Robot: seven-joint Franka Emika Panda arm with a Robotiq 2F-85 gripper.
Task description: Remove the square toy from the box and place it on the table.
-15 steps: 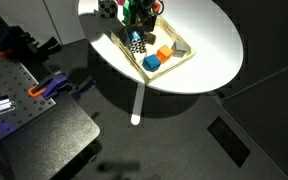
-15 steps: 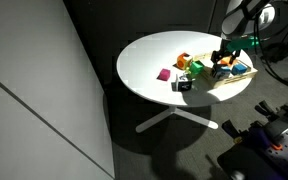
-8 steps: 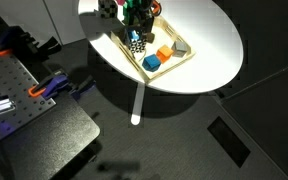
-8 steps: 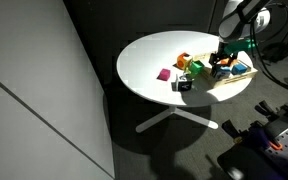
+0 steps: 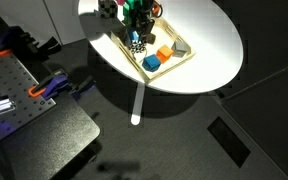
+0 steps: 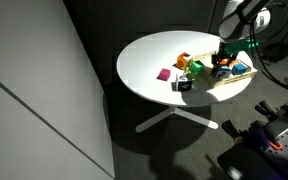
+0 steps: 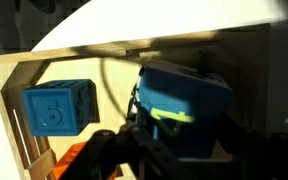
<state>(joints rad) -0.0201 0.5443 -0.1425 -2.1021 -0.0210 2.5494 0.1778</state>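
The checkered square toy lies in the far end of the light wood box, which rests on the round white table. My gripper hangs straight above the toy, low over it. In the wrist view the toy shows a blue top face with a yellow-green mark. My gripper is open, with one dark finger on each side of the toy. The toy still rests on the box floor. In an exterior view my gripper hides only part of the toy inside the box.
A plain blue cube and an orange block also lie in the box. Outside the box on the table sit a magenta block, a green block, a red-orange framed piece and a black-and-white piece.
My gripper has come down a little over the checkered toy. The toy and the other blocks have not moved.
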